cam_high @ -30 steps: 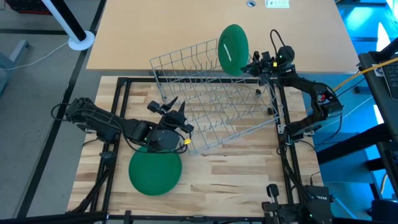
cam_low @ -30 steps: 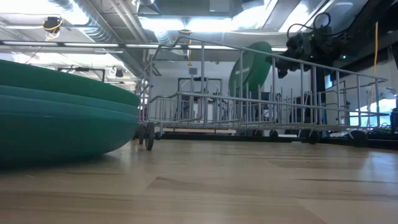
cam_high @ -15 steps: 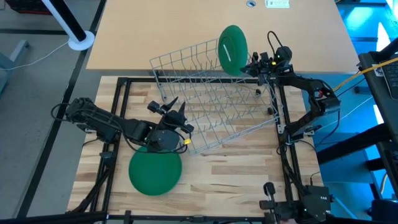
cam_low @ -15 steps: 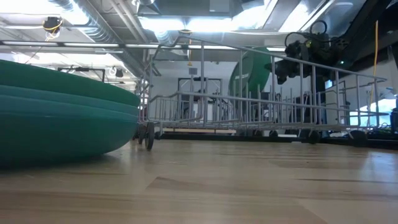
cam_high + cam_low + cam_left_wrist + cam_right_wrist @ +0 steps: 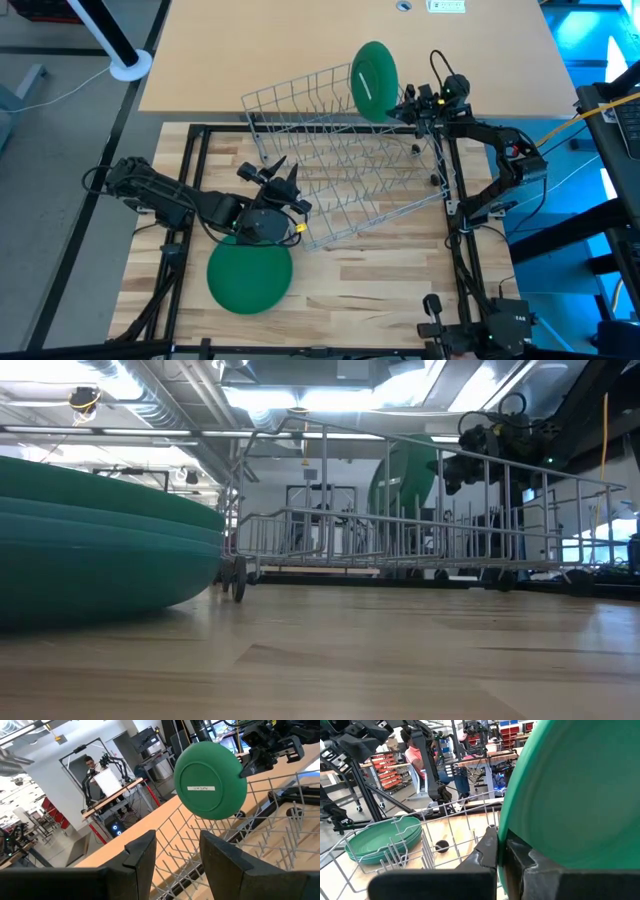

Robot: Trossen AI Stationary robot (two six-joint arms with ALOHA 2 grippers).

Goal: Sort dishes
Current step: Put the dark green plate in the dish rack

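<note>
One plate [image 5: 373, 80] in right pincer [image 5: 404, 103], seemingly upright.

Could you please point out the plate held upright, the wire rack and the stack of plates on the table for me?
held plate [image 5: 210, 780], left wrist view, centre of its back near the white mark.
wire rack [image 5: 345, 160], high view, its inner grid.
plate stack [image 5: 245, 280], high view, top plate's middle.
</note>
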